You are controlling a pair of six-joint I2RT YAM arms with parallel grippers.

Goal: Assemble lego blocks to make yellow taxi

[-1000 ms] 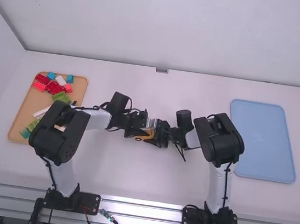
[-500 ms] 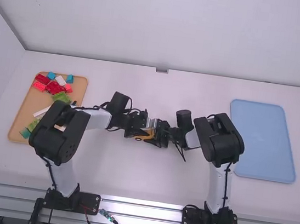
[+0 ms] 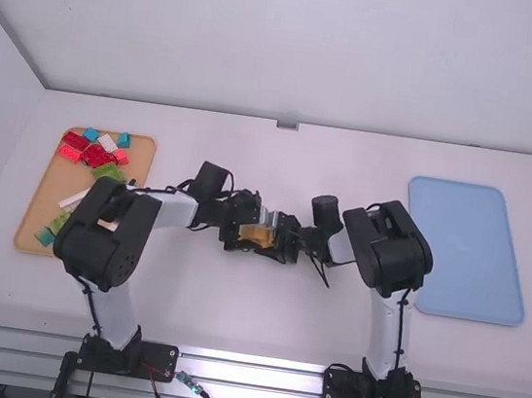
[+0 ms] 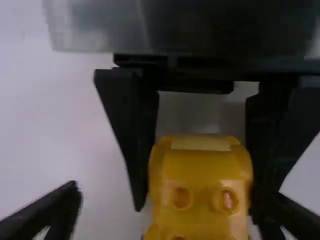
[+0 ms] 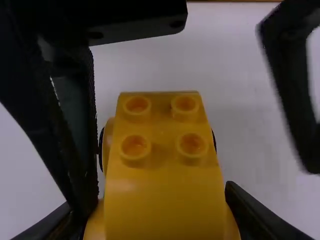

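the yellow block car [image 3: 257, 235] is by the middle of the white table [image 3: 249, 324], between the two arms. the right claw [image 3: 286, 238] is holding the car, one finger on each side. the left claw [image 3: 247, 227] is wide, with its fingers around the car. off to the left is a brown tray [image 3: 44, 197] with red, green, blue and white blocks [image 3: 98, 155]. a blue tray [image 3: 465, 250] is on the right.
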